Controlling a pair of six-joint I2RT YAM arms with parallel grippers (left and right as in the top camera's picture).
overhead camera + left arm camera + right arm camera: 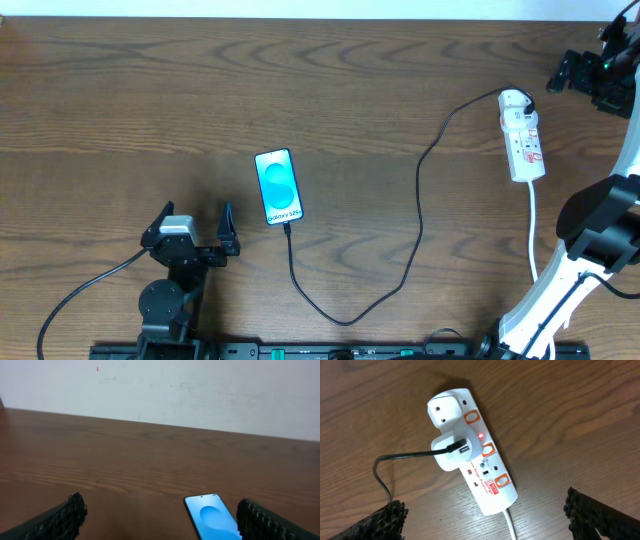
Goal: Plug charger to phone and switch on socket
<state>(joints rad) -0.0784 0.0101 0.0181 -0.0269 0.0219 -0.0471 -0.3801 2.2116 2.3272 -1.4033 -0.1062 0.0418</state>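
The phone (277, 186) lies on the table with its blue screen lit; it also shows in the left wrist view (212, 517). The black charger cable (418, 215) is plugged into the phone's near end and curves right to the white socket strip (522, 134). In the right wrist view the strip (476, 455) carries a white adapter with the cable (400, 457) in it, and a small red light glows. My left gripper (197, 225) is open and empty, left of the phone. My right gripper (590, 68) is open and empty, high above the strip at the far right.
A thick white cord (533, 226) runs from the strip toward the table's near edge, beside the right arm's base (560, 290). A black cable (80, 290) trails from the left arm. A pale wall (160, 390) stands behind the table.
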